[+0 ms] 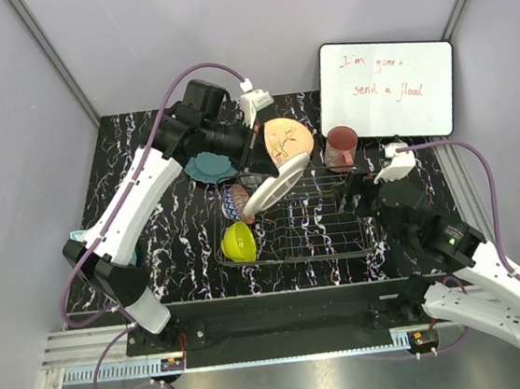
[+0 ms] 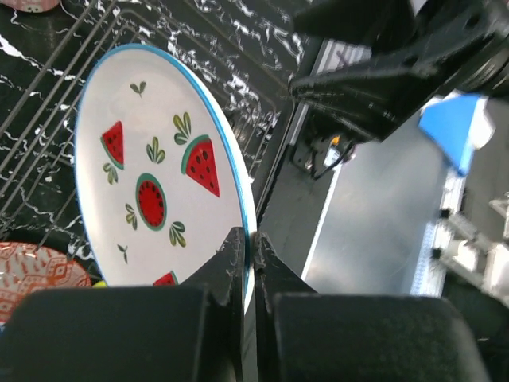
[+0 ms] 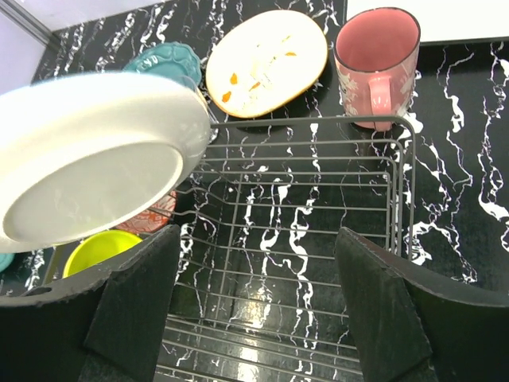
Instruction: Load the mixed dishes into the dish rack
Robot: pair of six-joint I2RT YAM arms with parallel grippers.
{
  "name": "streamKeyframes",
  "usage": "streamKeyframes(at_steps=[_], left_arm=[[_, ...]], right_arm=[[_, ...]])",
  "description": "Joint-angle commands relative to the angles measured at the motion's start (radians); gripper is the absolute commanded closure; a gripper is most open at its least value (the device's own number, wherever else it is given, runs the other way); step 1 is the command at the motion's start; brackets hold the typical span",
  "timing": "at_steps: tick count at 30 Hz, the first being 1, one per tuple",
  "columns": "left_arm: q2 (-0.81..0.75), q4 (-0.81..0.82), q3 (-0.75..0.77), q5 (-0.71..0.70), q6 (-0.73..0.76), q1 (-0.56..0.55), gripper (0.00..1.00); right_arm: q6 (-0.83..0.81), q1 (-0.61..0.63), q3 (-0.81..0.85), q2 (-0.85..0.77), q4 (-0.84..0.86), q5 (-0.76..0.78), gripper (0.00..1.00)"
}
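**Watermelon plate held on edge over the rack, right side waiting**

The left tool is clenched on the rim of the white red-speckled plate, with one finger on each face and the thin blue edge pinched between them. The plate hangs tilted above the far left part of the dish rack and is not yet down among the wires. The right tool is released. Its jaws stand wide and grasp nothing as it hovers over the right part of the rack, looking down through the grid.

To my eye the plate is glazed ceramic: stiff, fairly heavy for a rim pinch, slick, and liable to chip if it knocks metal. The rim is the only sensible place to hold it, and a grip that far out lets the plate swing, so I'd want it lowered slowly.

Most of the rack's middle and right side looks open, so there is room to come down. The left side is tighter. The small red-patterned bowl sits low beside the plate's bottom edge, and the yellow-green bowl is at the rack's near left corner, though I can't tell whether it is inside or just beside it. On the black marbled worktop, the reddish-brown cup stands just past the far right corner rail. The orange plate and teal plate lie beyond the far edge. The white board leans at the far right, well clear.
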Motion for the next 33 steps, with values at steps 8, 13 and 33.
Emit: streamKeyframes(at_steps=[8, 13, 33], left_arm=[[-0.055, 0.481, -0.08, -0.063, -0.507, 0.073, 1.0], [-0.089, 0.605, -0.222, -0.066, -0.701, 0.077, 1.0], [-0.077, 0.768, -0.47, -0.065, -0.745, 0.048, 1.0]], right_arm=[[0.034, -0.003, -0.007, 0.02, -0.007, 0.012, 0.15], [0.042, -0.003, 0.004, 0.03, -0.007, -0.006, 0.16], [0.048, -0.003, 0.029, 0.072, -0.002, -0.031, 0.16]])
